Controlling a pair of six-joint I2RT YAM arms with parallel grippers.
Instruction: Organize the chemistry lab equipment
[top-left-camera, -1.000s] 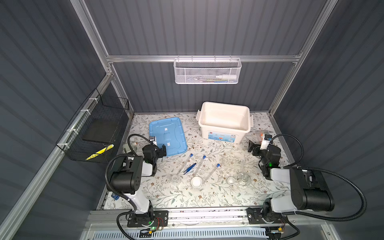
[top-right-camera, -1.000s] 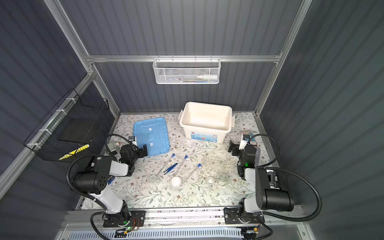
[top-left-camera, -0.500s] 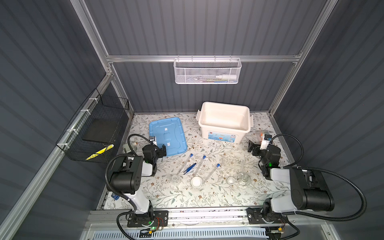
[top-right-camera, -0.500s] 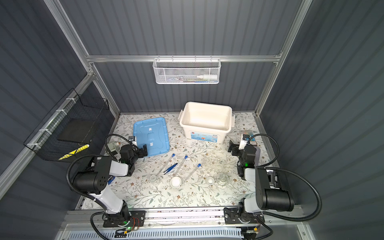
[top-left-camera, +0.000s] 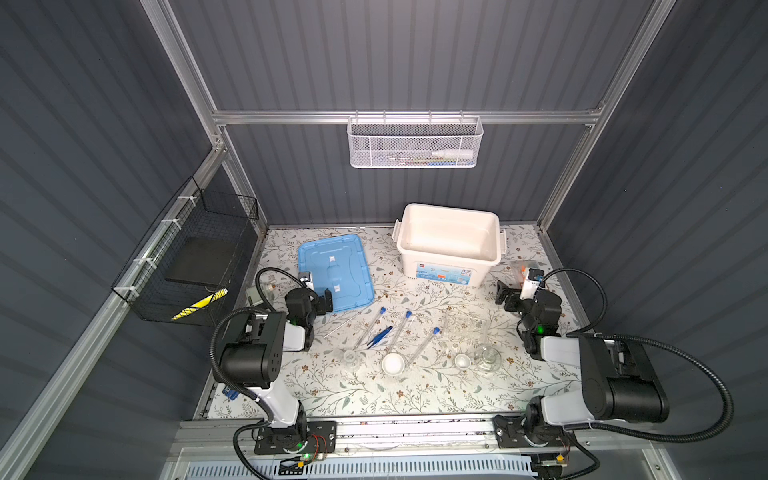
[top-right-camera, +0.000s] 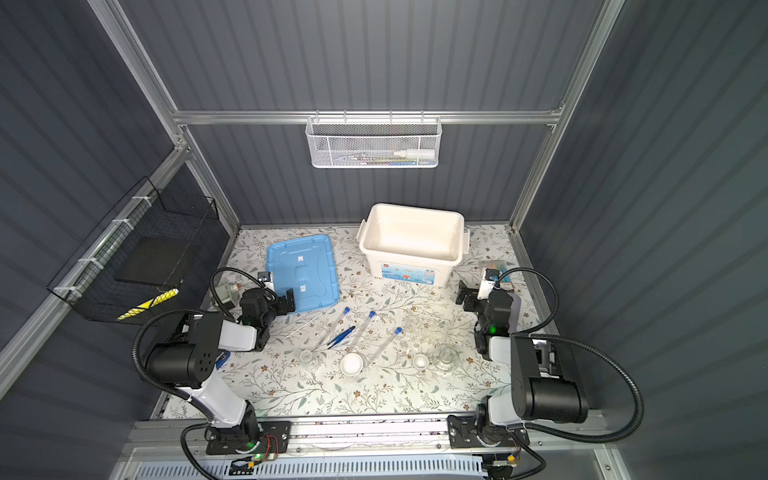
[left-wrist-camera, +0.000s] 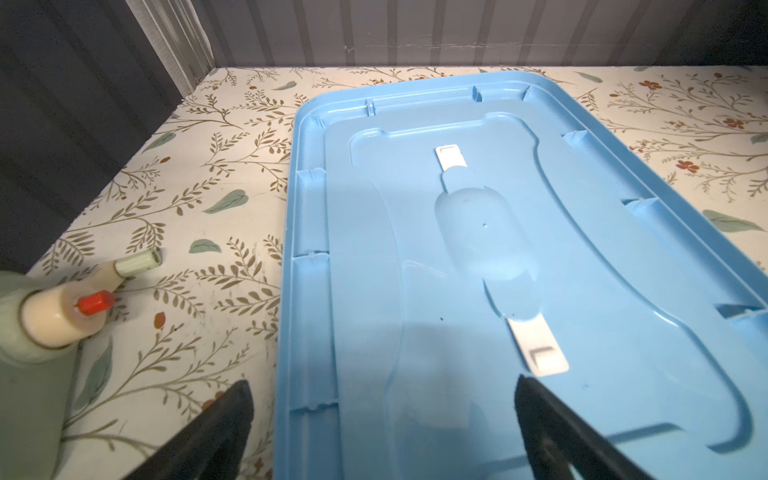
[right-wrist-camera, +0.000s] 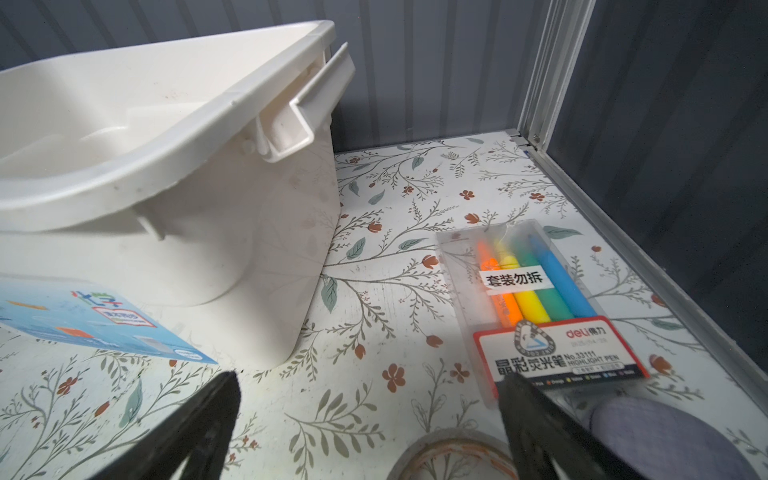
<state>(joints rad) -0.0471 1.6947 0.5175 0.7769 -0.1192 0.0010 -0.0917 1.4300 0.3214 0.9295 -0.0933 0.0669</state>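
Nothing is moving: both arms are sitting exactly where they were a second ago, and no piece of equipment is shifting either. The left gripper is standing spread wide and empty at the centre left of both top views. Its jaws are straddling the near edge of the blue lid, one over the plastic and one over the bare table. The right gripper is likewise gaping with nothing between its jaws. It is waiting at the centre right, just below the right corner of the bin, with a pack of pens lying just ahead of it (not lab gear, so best left alone).

Between the two claws, the task's things are lying untouched across the lower middle of both top views. The rod is resting nearest the left arm, then three tubes are slanting side by side, with the tweezers touching or just beside the first of them. Two dishes and two flasks are sitting along the row below. The clear rack is standing faintly visible above the right-hand flask.

This stillness is suggesting that the sorting is not yet begun. The bin is standing open and appears empty, so it is probably serving as the destination. Either arm is going to have to swing inward first, the left toward the rod and tubes, the right toward the rack.
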